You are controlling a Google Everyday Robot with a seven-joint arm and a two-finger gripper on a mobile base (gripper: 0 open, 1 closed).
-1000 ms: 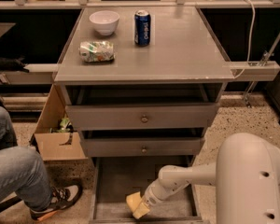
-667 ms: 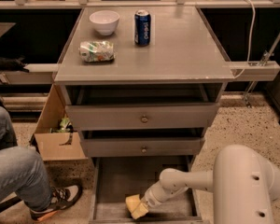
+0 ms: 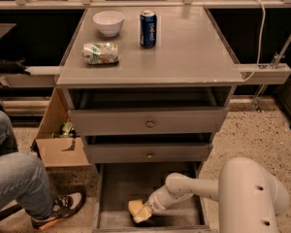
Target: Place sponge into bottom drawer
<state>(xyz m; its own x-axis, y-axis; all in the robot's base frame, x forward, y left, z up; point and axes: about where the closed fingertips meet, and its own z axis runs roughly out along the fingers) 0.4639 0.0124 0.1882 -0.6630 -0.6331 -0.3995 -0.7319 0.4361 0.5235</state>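
Down inside the pulled-out bottom drawer [image 3: 120,187], the gripper [image 3: 146,211] sits low over the grey floor, near the front edge. Its yellow fingers are right at its tip, at a tilt inside the drawer. Whether or not the gripper is clamped on the sponge cannot be told. Behind the gripper, to its right, the white arm [image 3: 194,187] slants back and up, out over the drawer's right side, to a large rounded white body at the lower right.

Directly above the gripper are the two shallower drawers, each with a round knob: the middle drawer [image 3: 184,152] and, higher, the top drawer [image 3: 184,122], both drawn out slightly. Higher again is the flat grey cabinet top [image 3: 194,52]. On it, far above and a little to the left of the gripper, lies a green-and-white can on its side, with a white bowl [image 3: 109,22] beyond it. A blue can [image 3: 148,29] stands upright almost straight above the gripper, well apart from the bowl.

Left of the gripper, outside the cabinet, an open cardboard box [image 3: 60,152] stands on the speckled floor. Farther left is a person's leg in jeans [image 3: 14,174], with a dark shoe [image 3: 58,208] at about the gripper's height.
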